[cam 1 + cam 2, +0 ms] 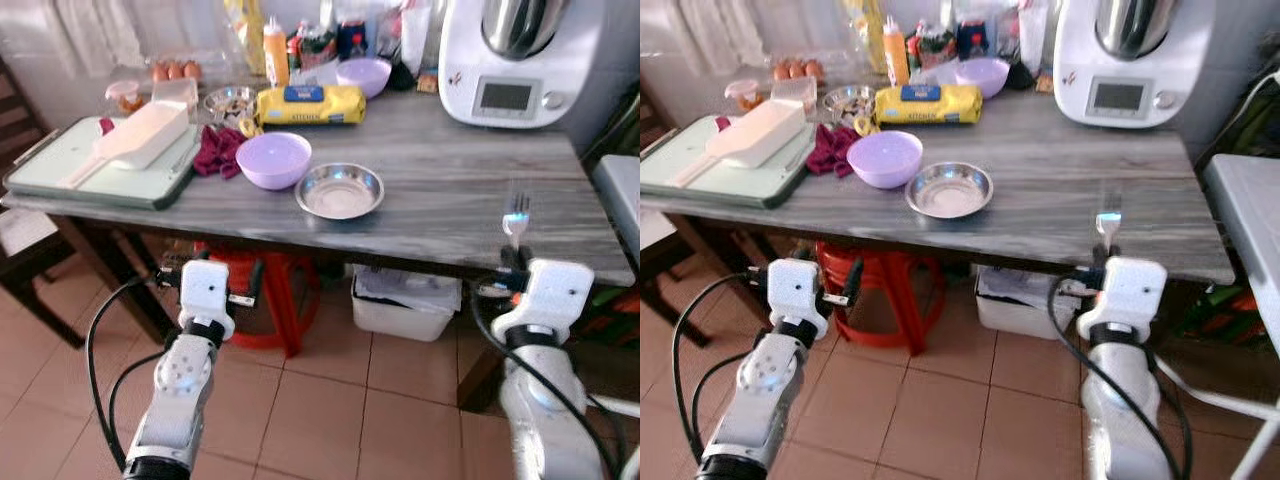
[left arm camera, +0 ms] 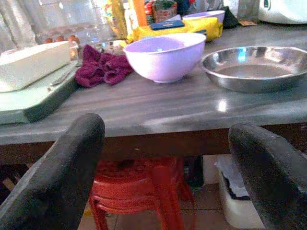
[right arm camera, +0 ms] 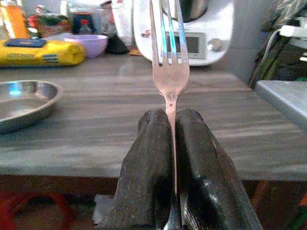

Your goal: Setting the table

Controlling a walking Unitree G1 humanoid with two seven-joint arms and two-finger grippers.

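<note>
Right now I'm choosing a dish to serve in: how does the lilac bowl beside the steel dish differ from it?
The lilac bowl is opaque plastic-looking and deep; the steel dish is shiny metal and shallow. The bowl sits nearer the red cloth; the dish sits nearer the table edge. Both are round, upright, empty.

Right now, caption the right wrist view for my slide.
Right tool shut on a fork, tines up, before the grey wooden table with a steel plate and a white kitchen machine.

You're looking at a table (image 1: 450, 190) with a smooth, grey wood-grain top, faintly sheening. On it, the steel dish (image 1: 340, 191) is gleaming, glossy metal. Just beside the dish, the lilac bowl (image 1: 273, 159) is looking like smooth plastic. The fork (image 3: 169, 52) is shining, polished metal between matt black fingers (image 3: 148, 172).
</note>
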